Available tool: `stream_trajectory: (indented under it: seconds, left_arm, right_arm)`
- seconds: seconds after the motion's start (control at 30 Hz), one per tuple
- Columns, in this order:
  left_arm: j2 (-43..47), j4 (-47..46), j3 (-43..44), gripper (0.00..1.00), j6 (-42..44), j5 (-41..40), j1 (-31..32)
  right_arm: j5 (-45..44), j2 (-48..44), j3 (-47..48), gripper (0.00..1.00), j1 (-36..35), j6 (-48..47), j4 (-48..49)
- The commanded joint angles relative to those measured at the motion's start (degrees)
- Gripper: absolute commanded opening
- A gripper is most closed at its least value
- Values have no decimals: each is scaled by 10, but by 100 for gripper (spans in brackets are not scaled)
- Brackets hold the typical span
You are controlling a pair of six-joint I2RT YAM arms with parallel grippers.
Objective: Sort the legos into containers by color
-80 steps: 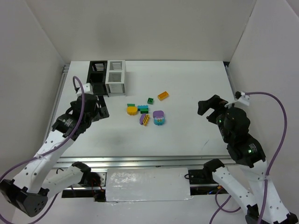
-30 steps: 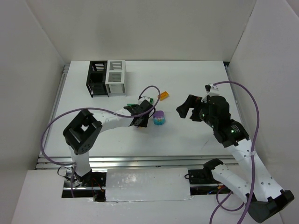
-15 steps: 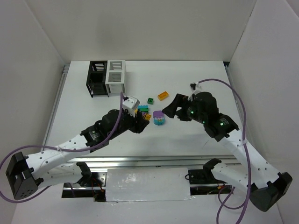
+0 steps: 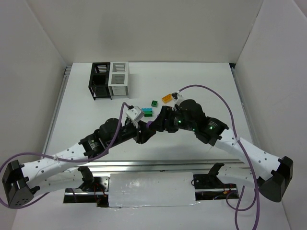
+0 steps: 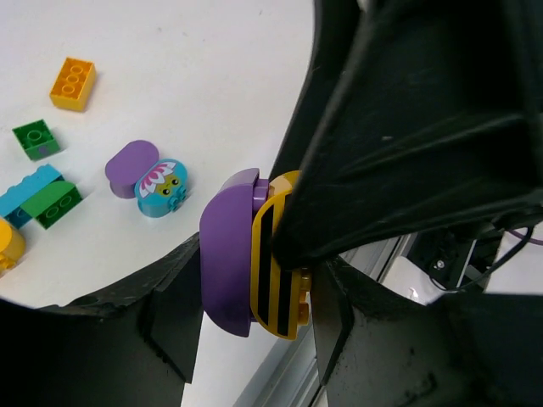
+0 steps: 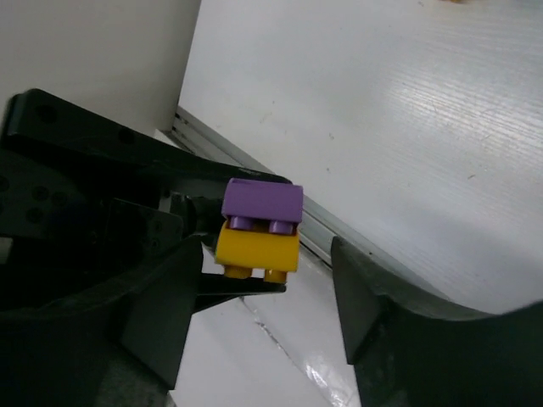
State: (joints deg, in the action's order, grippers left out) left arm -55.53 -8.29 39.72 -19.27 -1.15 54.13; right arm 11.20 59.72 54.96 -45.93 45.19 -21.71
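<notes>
Nearest the arm bases, above the desk (image 4: pixel 201 86), the left claw (image 5: pixel 250 292) is clamped on a stacked pair of legos (image 6: pixel 259 222), a purple brick studded onto a yellow one. The right claw (image 6: pixel 265 250) stands open around the pair, with a gap showing on each side.

These are two colours, so I judge the step is to split them. The right claw should close square on one half only, then pull along the stud line while the left claw holds firm. A skewed bite could twist the pair loose.

The left wrist view alone shows the yellow half's black stripes. Beyond it lie a teal flower-faced brick (image 5: pixel 161 185), a green brick (image 5: pixel 36 140) and an orange brick (image 5: pixel 72 83). Only the right wrist view shows the gaps beside the pair. The top view mostly hides the pair under the arms, yet only it shows the black bin (image 4: pixel 100 79) and white bin (image 4: pixel 119 79), joined at the far side.
</notes>
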Motion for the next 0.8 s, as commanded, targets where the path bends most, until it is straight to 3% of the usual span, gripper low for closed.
stream_trajectory:
  seconds: [0.0,0.03,0.07,0.27,0.3,0.33,0.4,0.43,0.47,0.5,0.77]
  left_arm:
    - [26,-57,-4,0,20,25,6]
    - [29,-55,-5,0,21,24,6]
    - [32,-55,-7,0,22,23,7]
    - [43,-73,-20,7,29,59,10]
    - [42,-73,-19,10,31,63,11]
    - [39,-71,-17,22,31,61,11]
    - [36,-60,-13,48,26,46,11]
    - [35,-52,-10,79,18,27,11]
    - [35,-49,-9,96,13,19,11]
    - [36,-46,-6,100,10,15,11]
    - [37,51,64,99,-43,-17,11]
  right_arm:
    - [-7,7,17,64,-12,10,37]
    - [-10,7,17,59,-14,10,38]
    - [-12,7,16,48,-18,10,40]
    - [-1,13,6,16,-18,-1,60]
    - [2,14,6,4,-18,-4,62]
    - [5,15,6,0,-18,-11,63]
    - [21,10,-3,0,-18,-21,83]
    - [15,0,-14,0,-18,-29,96]
    - [12,-8,-20,0,-18,-35,102]
    - [10,-15,-27,0,-18,-43,112]
    - [-69,-85,-61,0,1,-122,115]
